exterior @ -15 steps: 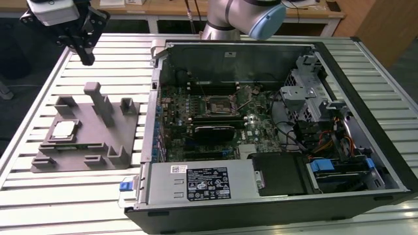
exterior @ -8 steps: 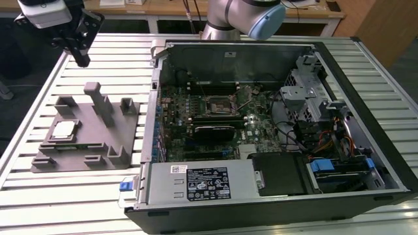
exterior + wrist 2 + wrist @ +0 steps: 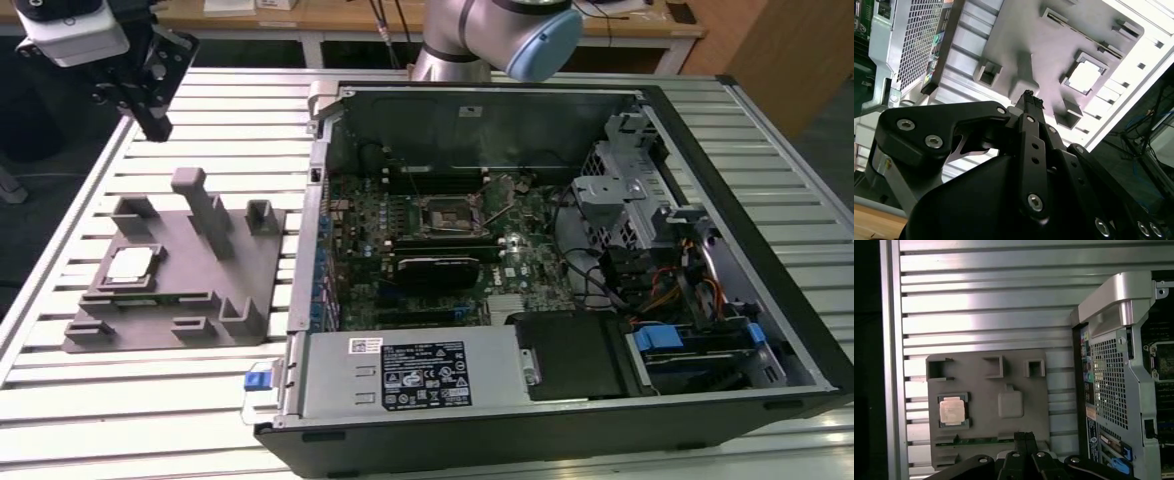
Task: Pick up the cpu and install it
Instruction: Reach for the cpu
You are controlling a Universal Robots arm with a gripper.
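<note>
Tool (image 3: 158, 128) fingers pressed together, gripping nothing, hanging above far corner of counter (image 3: 80, 400) on exterior view's left. Cpu (image 3: 134, 263) lies in recess of grey fixture (image 3: 200, 290), near counter edge on exterior view's left, apart from tool. Open computer case (image 3: 534, 420) just beside fixture; black socket (image 3: 447, 212) on board inside.

Fixture (image 3: 200, 285) lies on the table (image 3: 240, 105) near its edge on the exterior view's left. The cpu (image 3: 134, 264) sits in a pocket on the fixture, on the side toward that edge; seated the same way in both wrist views (image 3: 951, 410) (image 3: 1084, 78). The open computer case (image 3: 481, 120) lies just beside the fixture, toward the exterior view's right. Motherboard (image 3: 360, 235) lies flat inside the case, with the socket (image 3: 445, 212) on it. Gripper (image 3: 158, 130) hangs above the table's back left corner in the exterior view, apart from the fixture.
</note>
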